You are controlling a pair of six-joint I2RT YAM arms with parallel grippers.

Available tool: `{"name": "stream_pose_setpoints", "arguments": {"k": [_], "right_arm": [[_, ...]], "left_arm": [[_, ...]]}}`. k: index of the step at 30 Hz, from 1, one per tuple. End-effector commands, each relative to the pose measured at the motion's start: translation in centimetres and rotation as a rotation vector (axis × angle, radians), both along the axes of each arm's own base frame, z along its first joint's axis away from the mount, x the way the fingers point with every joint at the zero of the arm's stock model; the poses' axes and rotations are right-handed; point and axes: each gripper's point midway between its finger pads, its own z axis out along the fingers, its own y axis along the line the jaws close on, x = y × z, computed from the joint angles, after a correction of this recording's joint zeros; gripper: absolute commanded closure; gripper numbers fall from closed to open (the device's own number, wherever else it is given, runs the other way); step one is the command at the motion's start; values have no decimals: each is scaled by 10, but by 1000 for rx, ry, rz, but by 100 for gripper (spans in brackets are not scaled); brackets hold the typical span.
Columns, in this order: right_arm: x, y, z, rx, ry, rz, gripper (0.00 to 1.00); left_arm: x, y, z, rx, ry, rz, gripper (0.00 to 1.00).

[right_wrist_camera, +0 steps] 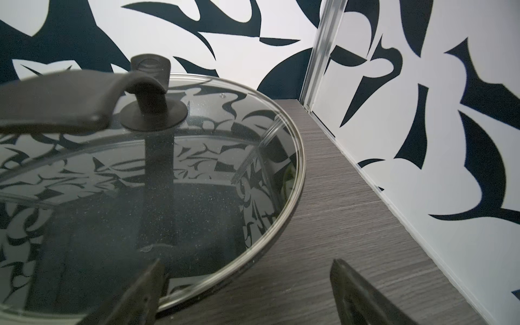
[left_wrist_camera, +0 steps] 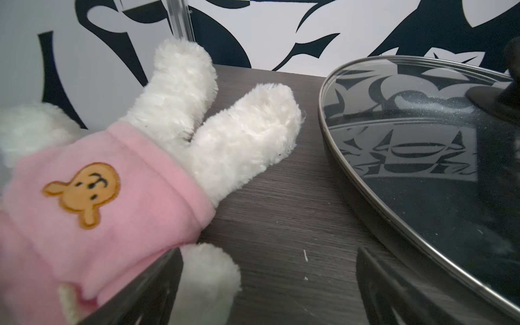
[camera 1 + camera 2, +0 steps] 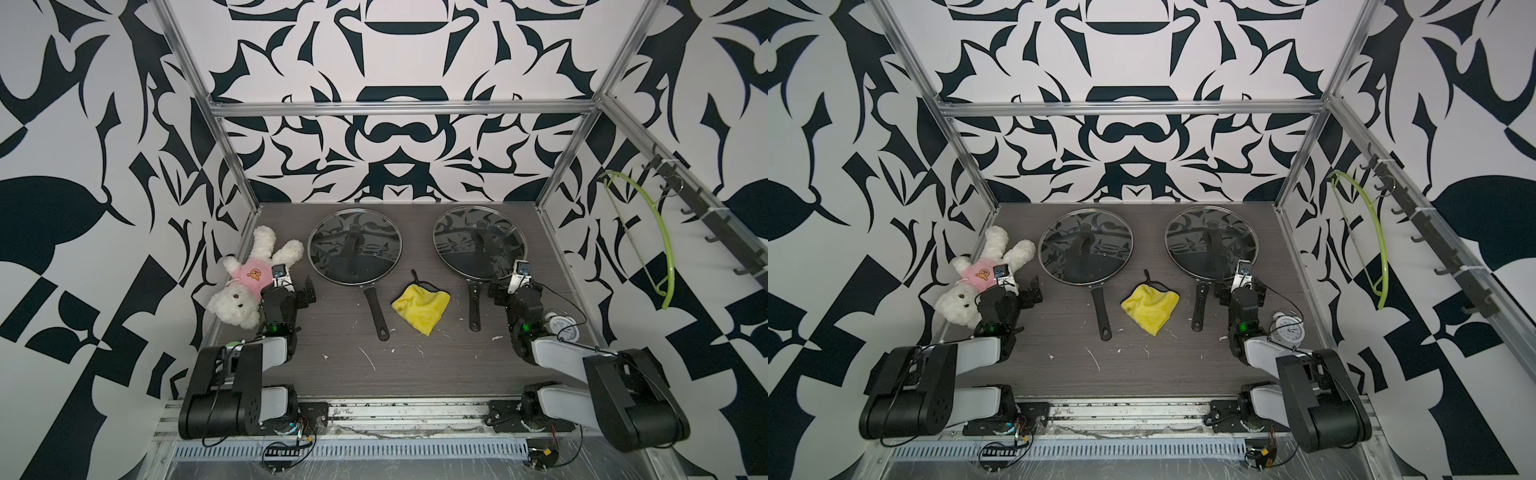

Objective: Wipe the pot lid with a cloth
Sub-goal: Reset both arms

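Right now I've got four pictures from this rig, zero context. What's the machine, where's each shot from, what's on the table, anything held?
Two robot arms stand at the near edge of the table, each ending in a two-finger tool. Two pictures look down from one overhead stereo camera; two come from wrist cameras. On the table sit the left frying pan and right frying pan, both under glass: left lid, right lid. A yellow cloth lies between the pan handles. A pink-shirted teddy bear lies by the left wall, a white alarm clock beside the right arm; a green hanger hangs on the side rail. Nothing is held: the left tool is open between teddy and left pan, the right tool open at the right lid's rim.
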Motion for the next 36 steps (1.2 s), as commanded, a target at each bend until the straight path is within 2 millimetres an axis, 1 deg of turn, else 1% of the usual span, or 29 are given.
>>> {"name": "stream_pose_setpoints", "arguments": {"k": [1, 6, 8, 10, 11, 14, 16, 19, 24, 36], "right_arm": [[8, -2, 3, -29, -22, -7, 4], [14, 0, -10, -30, -12, 0, 4], [17, 2, -17, -33, -2, 8, 4], [19, 2, -22, -34, 4, 9, 4], [20, 2, -24, -33, 4, 5, 4], [23, 3, -28, -39, 27, 9, 4], [26, 3, -28, -39, 39, 11, 4], [27, 3, -28, -37, 47, 8, 3], [29, 0, -29, -31, 54, -3, 3], [27, -1, -29, -24, 52, -1, 2]], "left_arm": [[16, -5, 19, -27, -88, -28, 1], [22, -3, 2, -32, -77, -16, 1], [26, -3, 4, -28, -93, -19, 1], [27, -5, 2, -33, -51, -28, 1], [28, -6, -3, -36, -18, -29, 1], [37, -17, -5, -9, 6, -85, 1], [38, -20, -6, -2, 23, -100, 1], [41, -20, -8, -12, 40, -99, 1], [41, -21, -8, -11, 46, -100, 1], [41, -23, -9, -8, 49, -112, 1]]}}
